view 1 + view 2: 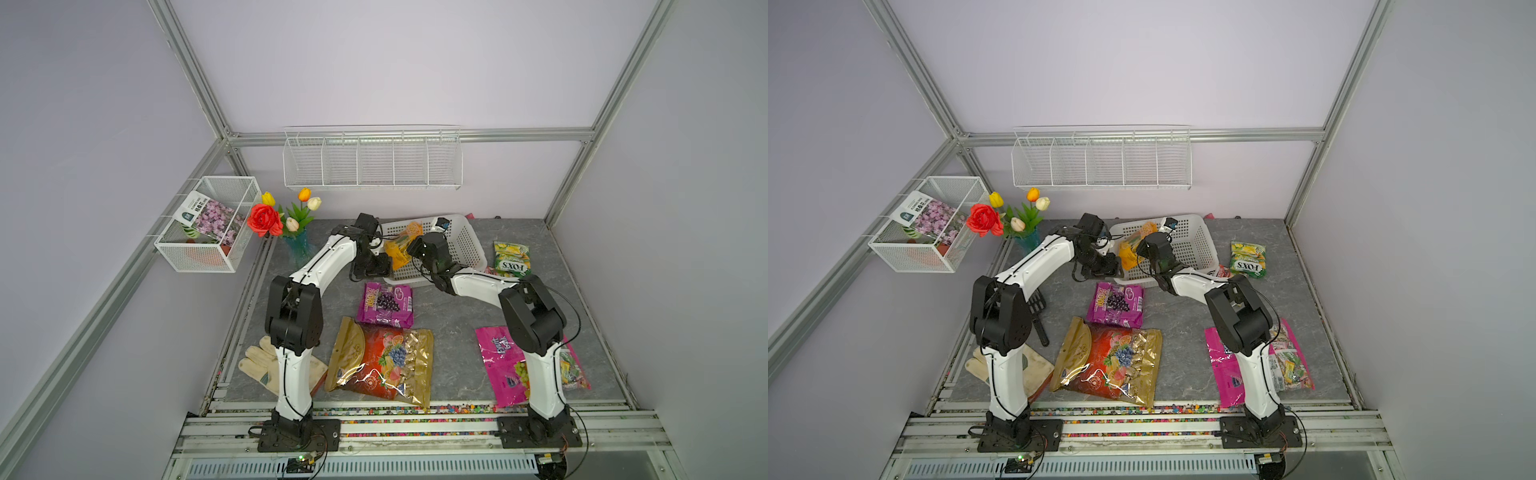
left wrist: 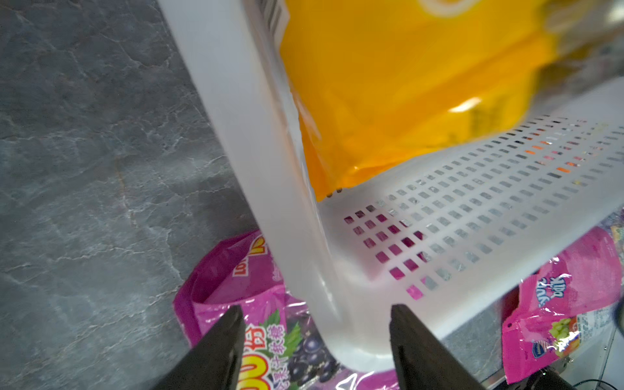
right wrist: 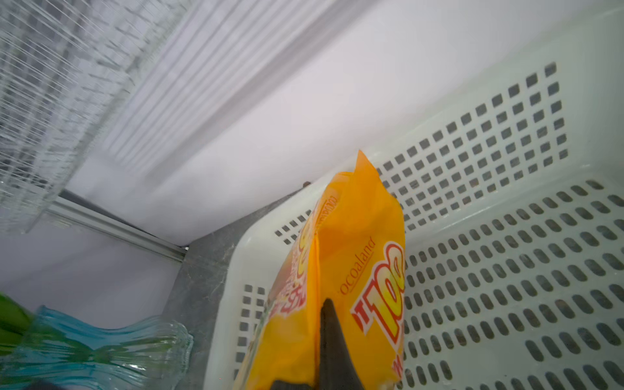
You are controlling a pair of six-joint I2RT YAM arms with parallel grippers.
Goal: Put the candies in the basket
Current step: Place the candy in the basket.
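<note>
**Candy bag poised over the basket for release**

Two white robot arms reach across a grey stone-patterned worktop (image 1: 449,332) towards a low white perforated basket (image 1: 467,245). The right end effector (image 3: 319,304) is clamped on a yellow candy bag (image 1: 399,249), pinching a fold of its glossy film. The bag hangs from it with its free end over the basket's slotted base. It sits close to the basket wall on the left arm's side.

The left end effector (image 2: 315,307) is open. Its two black jaws stand apart on either side of the basket's near corner, and the right wrist view does not show it. A purple grape bag (image 1: 384,303) lies on the worktop just below this end effector, touching or tucked under that corner.

Further back from both end effectors, towards the robot's bases, lie a large gold-and-red bag (image 1: 382,361) and a pink bag (image 1: 498,365). A green FOX'S bag (image 1: 511,257) lies on the worktop beyond the right end effector's outer side, just beside the basket.

The step in hand appears to be dropping the yellow bag. The next move likely calls for easing it inward from the wall, lowering it, then parting the right jaws. Four bags seen here would remain, with the purple one nearest the left end effector.
</note>
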